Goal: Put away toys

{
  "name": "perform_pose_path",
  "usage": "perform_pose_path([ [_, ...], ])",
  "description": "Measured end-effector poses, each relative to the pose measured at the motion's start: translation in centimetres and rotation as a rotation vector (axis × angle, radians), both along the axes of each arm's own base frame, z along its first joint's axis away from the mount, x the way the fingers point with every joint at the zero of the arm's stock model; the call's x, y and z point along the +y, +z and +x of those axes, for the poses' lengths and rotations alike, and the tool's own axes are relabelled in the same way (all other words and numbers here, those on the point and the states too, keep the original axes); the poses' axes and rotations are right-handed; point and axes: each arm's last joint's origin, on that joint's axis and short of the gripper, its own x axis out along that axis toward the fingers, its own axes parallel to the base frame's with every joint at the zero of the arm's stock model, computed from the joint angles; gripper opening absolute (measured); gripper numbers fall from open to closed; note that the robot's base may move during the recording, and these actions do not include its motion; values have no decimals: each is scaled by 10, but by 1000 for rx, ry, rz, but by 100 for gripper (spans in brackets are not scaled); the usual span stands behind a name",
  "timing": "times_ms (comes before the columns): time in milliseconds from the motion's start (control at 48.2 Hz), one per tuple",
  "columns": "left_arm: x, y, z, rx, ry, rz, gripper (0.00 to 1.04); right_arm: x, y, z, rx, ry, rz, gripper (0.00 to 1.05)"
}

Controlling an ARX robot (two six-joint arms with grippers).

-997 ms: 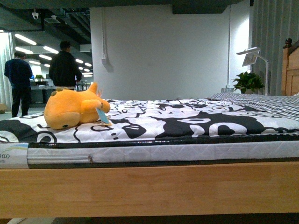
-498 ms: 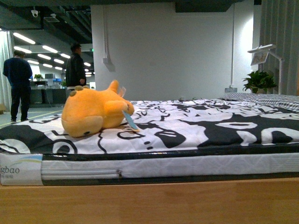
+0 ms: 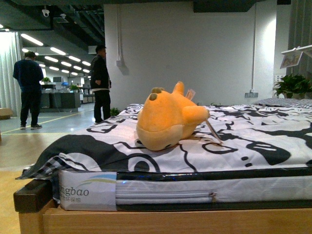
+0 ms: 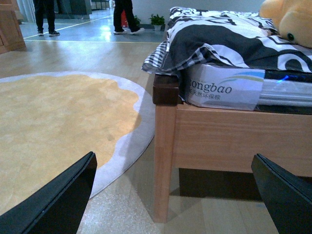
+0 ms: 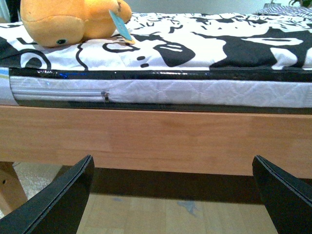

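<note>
Bed (image 3: 170,222) ahead; plush toy (image 3: 168,119) on it, above left end effector (image 4: 173,155) and right end effector (image 5: 172,157); both spread wide, empty.

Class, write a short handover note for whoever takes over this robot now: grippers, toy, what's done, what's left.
Left gripper: open, empty, low beside the bed's wooden corner post.
Right gripper: open, empty, low before the bed's side rail.
Rounded orange-yellow plush toy: lying on the black-and-white patterned bedcover, ungrasped.
Done: nothing yet. Left: grasp the toy and put it away.
</note>
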Motion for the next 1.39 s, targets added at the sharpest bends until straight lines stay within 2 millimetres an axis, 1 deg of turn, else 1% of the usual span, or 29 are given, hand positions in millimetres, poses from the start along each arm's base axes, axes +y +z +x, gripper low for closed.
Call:
perform_pose_path([
  [685, 0, 0, 0, 0, -3, 0, 99, 0, 0, 0, 0, -3, 0, 98],
  [706, 0, 0, 0, 0, -2, 0, 99, 0, 0, 0, 5, 15, 11, 98],
  [747, 0, 0, 0, 0, -2, 0, 99, -2, 1, 4, 27, 140, 74, 98],
  [789, 0, 0, 0, 0, -3, 0, 99, -4, 10, 9, 35, 226, 128, 98],
  [830, 0, 0, 0, 0, -2, 0, 99, -5, 26, 19, 16, 275, 155, 98],
  [872, 0, 0, 0, 0, -3, 0, 99, -5, 42, 29, -17, 287, 153, 98],
  [893, 0, 0, 0, 0, -3, 0, 99, -4, 45, 31, -24, 286, 151, 98],
  [976, 0, 0, 0, 0, -3, 0, 99, 3, 73, 53, -69, 288, 145, 98],
  [1080, 0, 0, 0, 0, -2, 0, 99, 16, 92, 72, -84, 294, 136, 98],
  [1204, 0, 0, 0, 0, -3, 0, 99, 43, 117, 102, -101, 301, 99, 98],
  [1287, 0, 0, 0, 0, -3, 0, 99, 69, 131, 123, -106, 312, 69, 98],
  [1391, 0, 0, 0, 0, -3, 0, 99, 100, 145, 144, -107, 317, 37, 98],
])
